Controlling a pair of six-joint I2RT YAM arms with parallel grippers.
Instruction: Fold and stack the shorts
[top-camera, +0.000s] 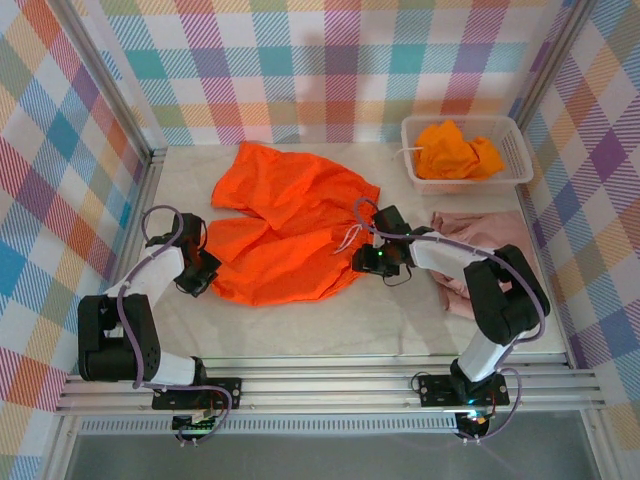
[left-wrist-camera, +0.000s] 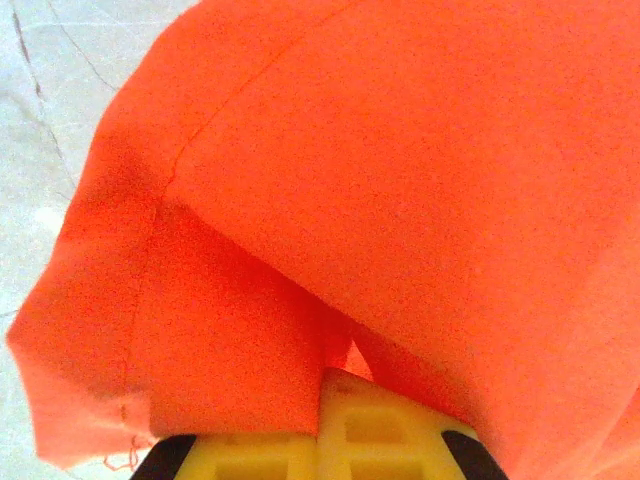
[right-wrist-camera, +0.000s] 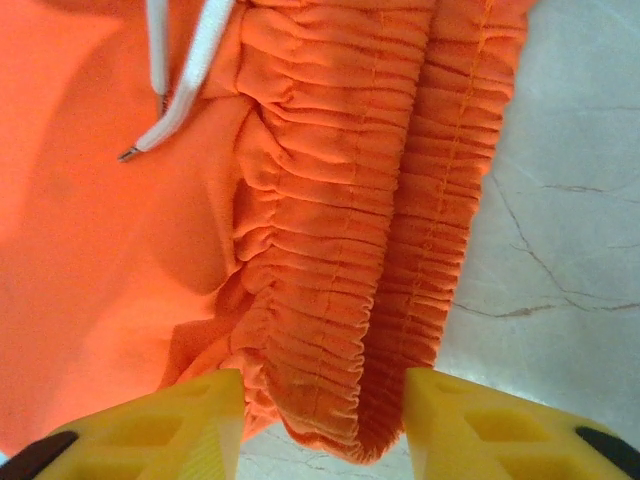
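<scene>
The bright orange shorts (top-camera: 290, 225) lie mid-table, their long axis running 9 to 3 o'clock between the arms. The hem end is at the left gripper (top-camera: 200, 272) and the gathered waistband at the right gripper (top-camera: 372, 262), so each is nearest its own end. The left wrist view shows yellow fingers pressed together on hem cloth that drapes over them. The right wrist view shows that pincer still open around the bunched waistband, with the white drawstring (right-wrist-camera: 180, 90) at 11 o'clock, all too small to read from above

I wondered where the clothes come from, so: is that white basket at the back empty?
No, the white basket holds a crumpled pair of yellow-orange shorts.
</scene>
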